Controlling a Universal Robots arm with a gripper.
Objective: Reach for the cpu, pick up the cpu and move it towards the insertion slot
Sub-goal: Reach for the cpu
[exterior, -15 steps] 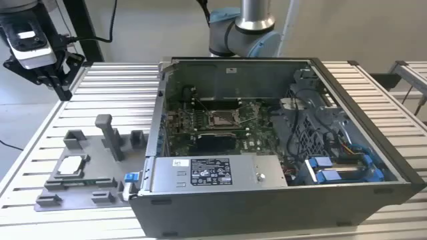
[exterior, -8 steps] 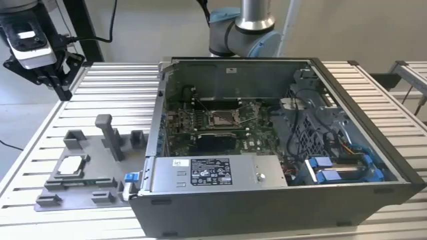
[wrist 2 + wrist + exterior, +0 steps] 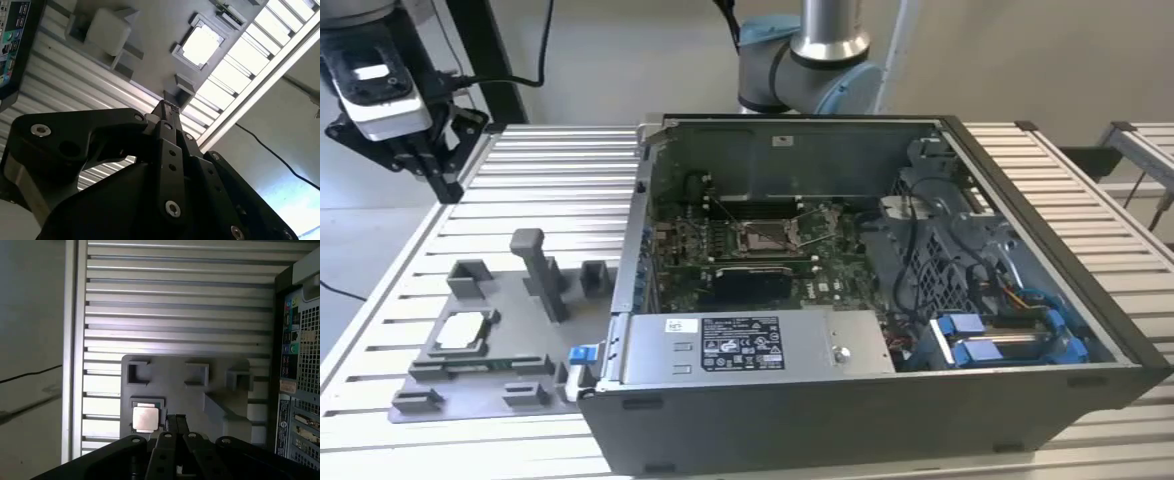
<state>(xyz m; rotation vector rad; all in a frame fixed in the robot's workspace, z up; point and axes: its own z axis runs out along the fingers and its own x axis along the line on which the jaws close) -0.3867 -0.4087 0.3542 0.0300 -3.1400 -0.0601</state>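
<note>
First wrist view: fingers [image 3: 181, 425] closed; cpu [image 3: 145, 418] in tray [image 3: 175, 390].

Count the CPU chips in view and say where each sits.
1. The cpu lies in a square pocket of the grey fixture plate, beside the computer case; others may be hidden inside it.

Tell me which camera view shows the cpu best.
The first wrist view: the cpu sits face-on in its grey holder, with all four edges distinct. In the second wrist view the cpu is a bright, washed-out square at a slant. In the exterior view the cpu is a small pale patch on the exterior view's left.
</note>
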